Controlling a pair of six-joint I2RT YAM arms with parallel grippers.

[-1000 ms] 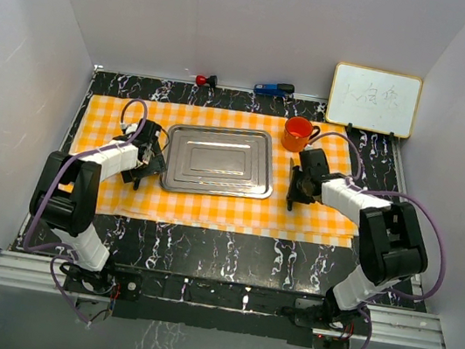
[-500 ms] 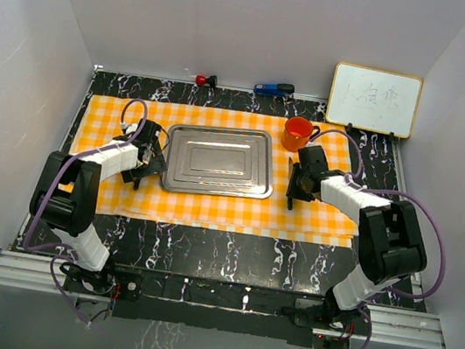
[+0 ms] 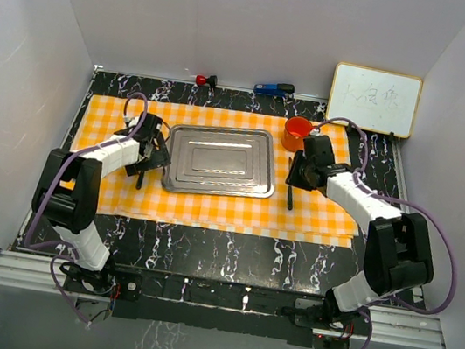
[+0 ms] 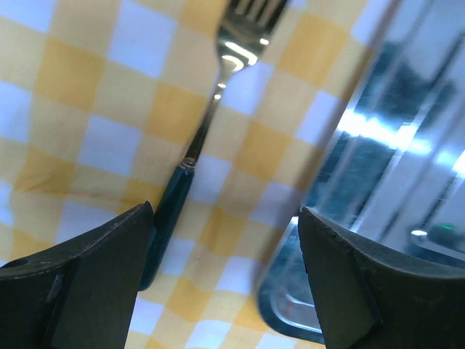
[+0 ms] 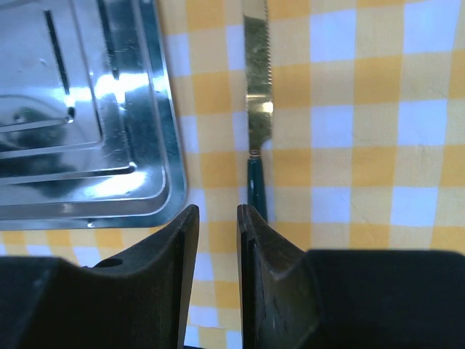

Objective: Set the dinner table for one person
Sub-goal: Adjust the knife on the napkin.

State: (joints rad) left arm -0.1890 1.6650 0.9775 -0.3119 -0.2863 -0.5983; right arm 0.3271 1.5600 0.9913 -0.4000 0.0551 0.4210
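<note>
on cloth (image 3: pixel 209 211), left gripper (image 4: pixel 224 222) wide over fork (image 4: pixel 218 94); right gripper (image 5: pixel 216 214) ajar near knife (image 5: pixel 256 109)

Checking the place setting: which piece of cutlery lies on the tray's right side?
The knife, with its serrated blade; the fork lies left of the tray.

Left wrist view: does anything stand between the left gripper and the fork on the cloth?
Nothing visible does. The fork lies uncovered on the checked cloth, its dark handle next to one finger of the open left gripper. The steel tray lies to the side, apart from the fork, not between.
</note>
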